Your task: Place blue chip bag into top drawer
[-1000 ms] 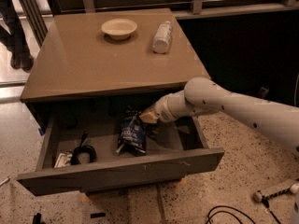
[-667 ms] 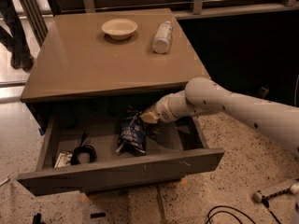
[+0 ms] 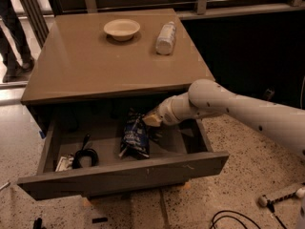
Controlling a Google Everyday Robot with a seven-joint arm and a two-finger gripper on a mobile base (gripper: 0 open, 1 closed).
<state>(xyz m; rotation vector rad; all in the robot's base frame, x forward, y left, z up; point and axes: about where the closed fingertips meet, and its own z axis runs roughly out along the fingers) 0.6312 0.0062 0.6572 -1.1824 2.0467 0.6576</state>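
The jaws have been opening since earlier: pincer (image 3: 151,119), grip unclear, is hovering at the pinchable top edge of the featherweight, crinkly blue chip bag (image 3: 135,138).

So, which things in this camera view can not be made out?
Camera view:
- Gripper, inside the top drawer beside the blue chip bag: contact with the bag lost in shadow.
- Drawer's rear: hidden under the cabinet top.
- Black item at the drawer's left: too dark to identify.
- Arm: cut off by the right edge.
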